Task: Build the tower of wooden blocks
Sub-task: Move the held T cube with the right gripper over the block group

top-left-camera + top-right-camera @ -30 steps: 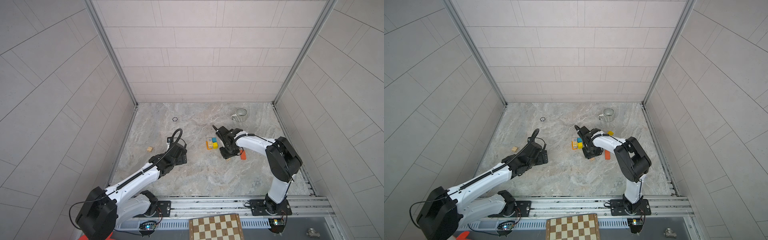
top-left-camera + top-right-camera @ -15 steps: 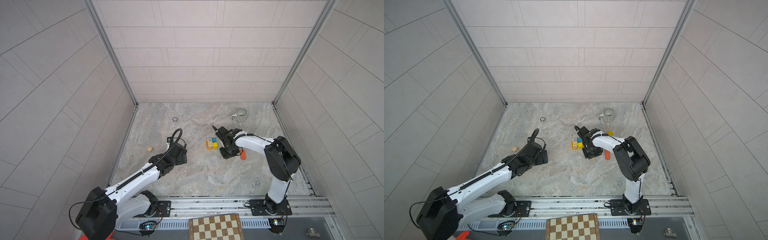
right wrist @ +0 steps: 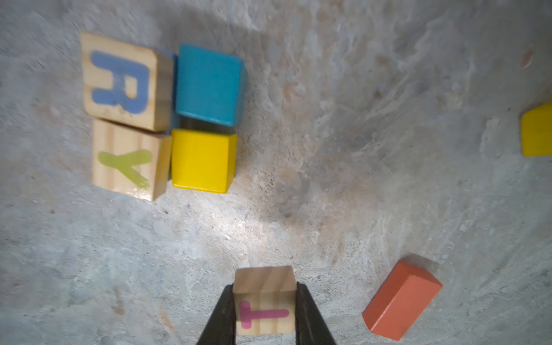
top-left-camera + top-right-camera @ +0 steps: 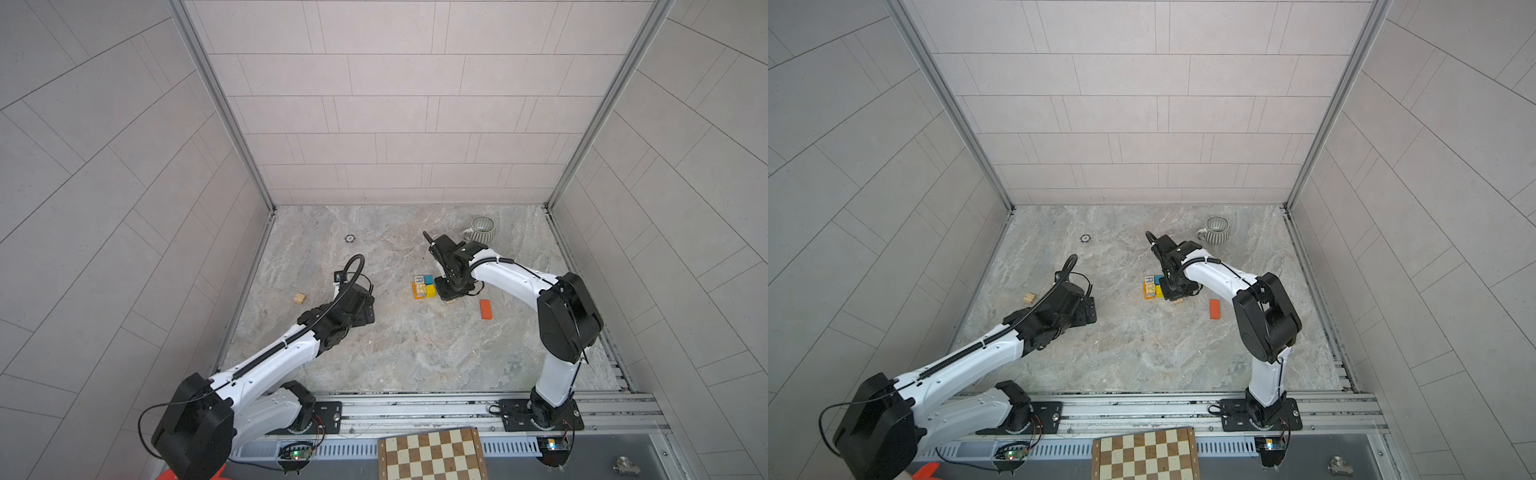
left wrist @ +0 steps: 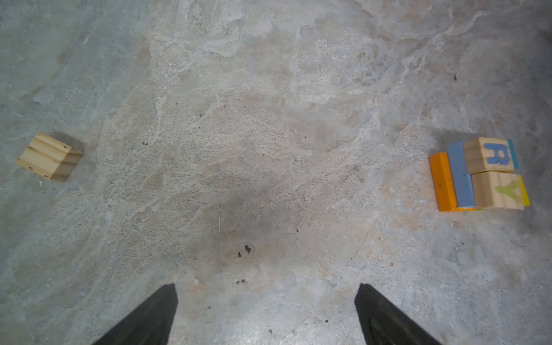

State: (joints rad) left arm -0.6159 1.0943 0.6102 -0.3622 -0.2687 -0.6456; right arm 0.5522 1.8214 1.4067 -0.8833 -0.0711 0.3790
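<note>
Here, right jaws tight on T cube (image 3: 263, 301), left jaws apart, mug (image 4: 482, 229) upright.

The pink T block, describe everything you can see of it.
The T block is a small natural-wood cube with grain stripes and a pink T on one face. The right pincer grips it, black fingers pressing opposite sides. It stands apart from the other blocks; whether it touches the floor is unclear.

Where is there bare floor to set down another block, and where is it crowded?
Bare: the wide stretch between the plain wood cube and the block cluster, ahead of the open left gripper; also the front floor toward the rail. Crowded: around the cluster, where the right gripper holds the T cube, with the orange block nearby.
</note>
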